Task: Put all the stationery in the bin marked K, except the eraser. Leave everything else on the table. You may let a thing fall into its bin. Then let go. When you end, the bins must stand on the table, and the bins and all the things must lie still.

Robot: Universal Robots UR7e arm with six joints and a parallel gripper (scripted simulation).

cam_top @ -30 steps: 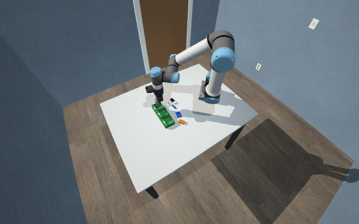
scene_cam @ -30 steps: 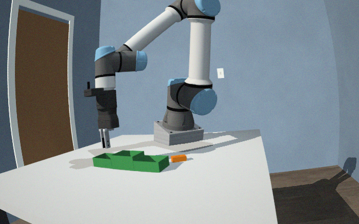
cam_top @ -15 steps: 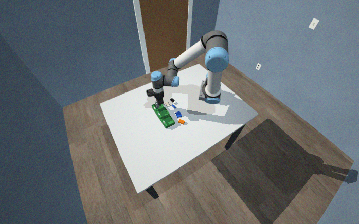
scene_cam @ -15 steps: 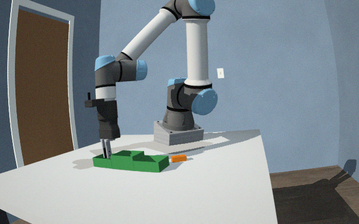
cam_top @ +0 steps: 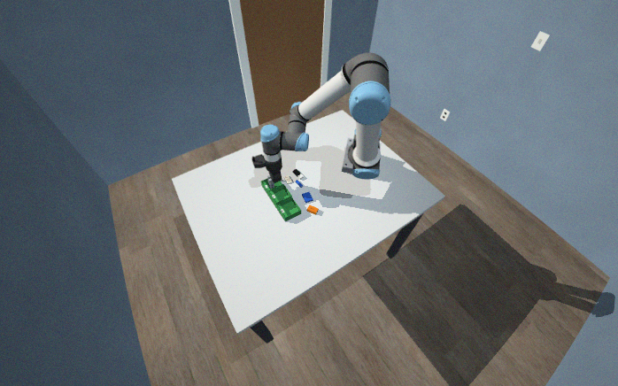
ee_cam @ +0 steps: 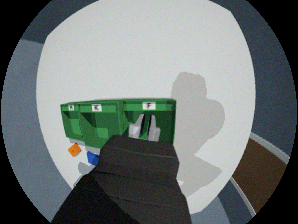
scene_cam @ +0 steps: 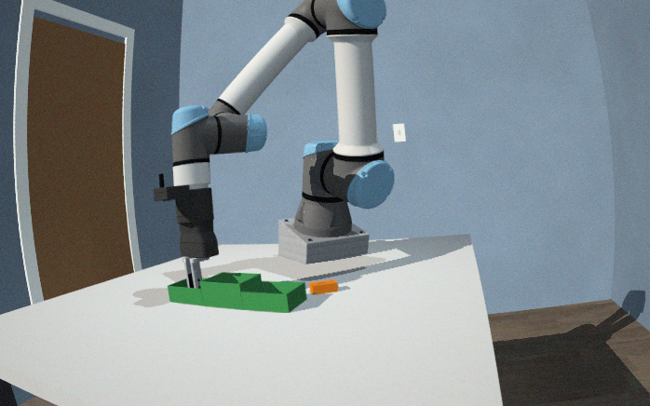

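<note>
My gripper [cam_top: 271, 184] [scene_cam: 193, 287] [ee_cam: 147, 120] points down with its fingertips inside the end bin marked F [scene_cam: 184, 294] [ee_cam: 167, 106]. The fingers are slightly apart and nothing shows between them. The bin marked K [scene_cam: 222, 293] [ee_cam: 108, 107] is the middle one of the green row, and I make out nothing in it. On the table beside the row lie an orange block [cam_top: 312, 209] [scene_cam: 323, 287] [ee_cam: 74, 150], a blue block [cam_top: 307, 196] [ee_cam: 92, 158], a small blue piece [cam_top: 298, 183], a small beige piece [cam_top: 288, 180] and a black and white piece [cam_top: 297, 172]. Which is the eraser I cannot tell.
The third green bin [scene_cam: 266, 301] [ee_cam: 73, 120] stands at the other end of the row, its label hard to read. The bins stand on the white table [cam_top: 235, 249] [scene_cam: 216, 353]. The robot's base [scene_cam: 323, 247] stands behind the loose things.
</note>
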